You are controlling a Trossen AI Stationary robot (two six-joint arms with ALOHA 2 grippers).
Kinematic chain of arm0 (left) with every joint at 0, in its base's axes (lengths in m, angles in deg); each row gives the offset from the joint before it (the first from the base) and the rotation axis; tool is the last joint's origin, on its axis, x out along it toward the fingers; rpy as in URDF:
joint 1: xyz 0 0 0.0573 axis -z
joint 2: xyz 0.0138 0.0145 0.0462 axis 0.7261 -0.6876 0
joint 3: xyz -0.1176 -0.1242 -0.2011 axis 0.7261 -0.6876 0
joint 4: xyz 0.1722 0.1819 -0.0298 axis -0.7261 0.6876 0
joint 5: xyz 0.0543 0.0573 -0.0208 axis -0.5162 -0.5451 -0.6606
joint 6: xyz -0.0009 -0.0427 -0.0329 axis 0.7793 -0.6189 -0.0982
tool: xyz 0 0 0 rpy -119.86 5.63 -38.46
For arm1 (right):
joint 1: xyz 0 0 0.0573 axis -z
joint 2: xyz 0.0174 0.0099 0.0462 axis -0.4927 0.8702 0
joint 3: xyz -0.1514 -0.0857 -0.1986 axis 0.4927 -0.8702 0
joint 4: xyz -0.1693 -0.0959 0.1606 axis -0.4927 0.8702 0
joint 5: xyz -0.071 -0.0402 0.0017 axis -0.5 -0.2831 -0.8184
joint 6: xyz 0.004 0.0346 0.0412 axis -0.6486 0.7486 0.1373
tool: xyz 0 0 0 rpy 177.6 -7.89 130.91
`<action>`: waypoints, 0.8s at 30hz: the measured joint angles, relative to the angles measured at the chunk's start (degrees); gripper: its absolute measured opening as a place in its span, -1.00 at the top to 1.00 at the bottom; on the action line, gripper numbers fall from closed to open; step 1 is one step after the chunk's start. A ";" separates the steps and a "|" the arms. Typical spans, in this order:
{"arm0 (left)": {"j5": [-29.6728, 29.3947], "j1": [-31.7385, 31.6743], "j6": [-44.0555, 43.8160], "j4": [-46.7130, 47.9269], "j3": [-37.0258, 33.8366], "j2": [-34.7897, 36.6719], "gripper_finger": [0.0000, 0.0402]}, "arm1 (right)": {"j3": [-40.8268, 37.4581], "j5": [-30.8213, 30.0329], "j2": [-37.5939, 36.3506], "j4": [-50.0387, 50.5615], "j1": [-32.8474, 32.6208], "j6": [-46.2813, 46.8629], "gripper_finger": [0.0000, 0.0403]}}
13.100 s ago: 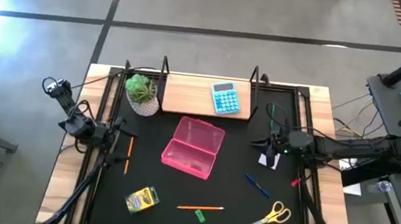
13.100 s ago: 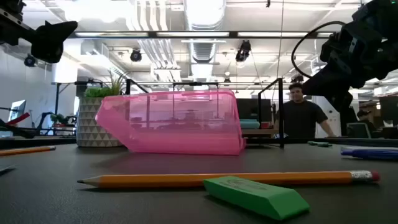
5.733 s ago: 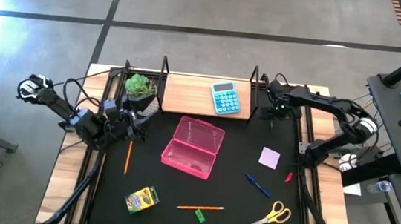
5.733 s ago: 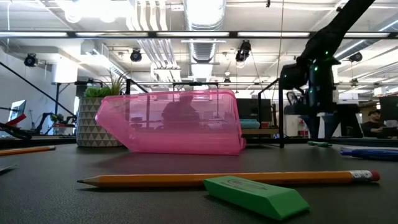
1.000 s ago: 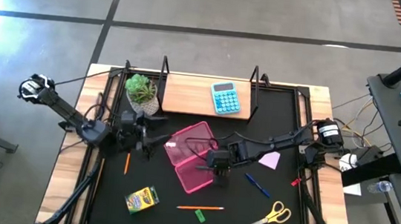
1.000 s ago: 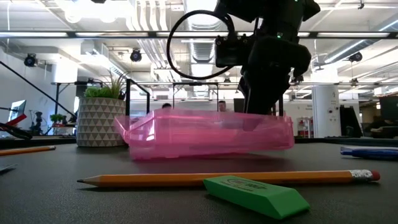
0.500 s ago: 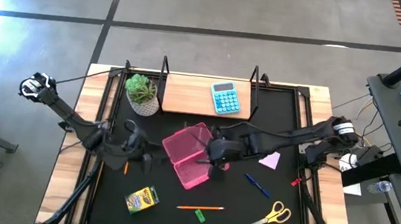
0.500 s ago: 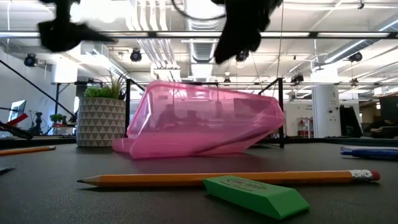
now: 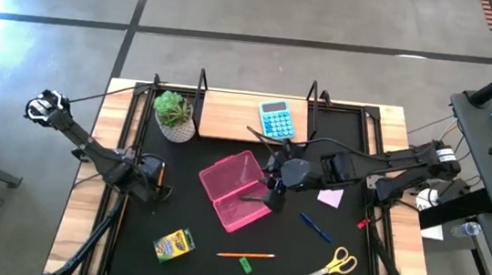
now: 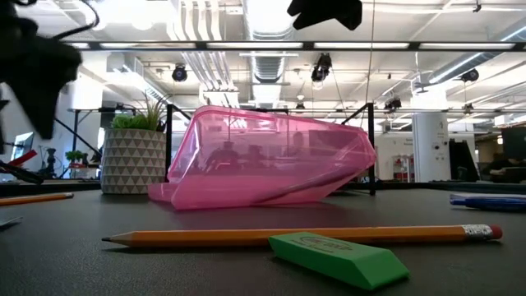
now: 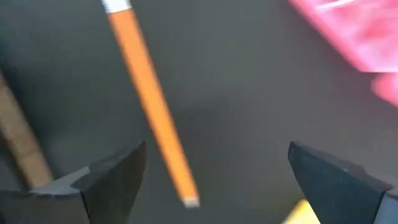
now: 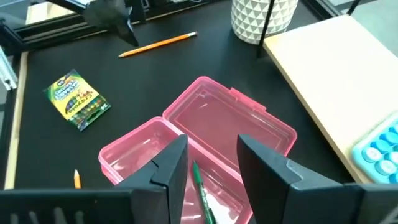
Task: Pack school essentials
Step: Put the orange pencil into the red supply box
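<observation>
Left gripper [image 11: 211, 180] spread wide, nothing held, poised over orange pencil [image 11: 152, 106] at mat's left side. Right gripper [image 12: 208, 158] parted, nothing gripped, raised above pink case [image 9: 236, 190], lying open at mat centre. Green pen [image 12: 202, 190] seen inside case. Crayon box [image 9: 174, 243], second pencil [image 9: 245, 255], green block [image 9: 245, 267], blue pen [image 9: 315, 226], scissors [image 9: 333, 263] left on mat.
</observation>
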 joint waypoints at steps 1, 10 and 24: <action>1.13 -0.02 -1.08 1.76 0.00 -0.98 -0.86 | 0.00 -0.26 -0.02 -0.01 0.00 -0.02 0.36; 6.21 -0.02 -1.69 0.21 -0.07 -12.87 -0.86 | -0.02 -0.30 0.22 0.05 0.02 -0.68 0.36; 9.71 -0.52 -1.93 -4.09 -1.79 -18.78 -0.08 | -0.02 -0.30 0.77 0.16 0.04 -1.21 0.36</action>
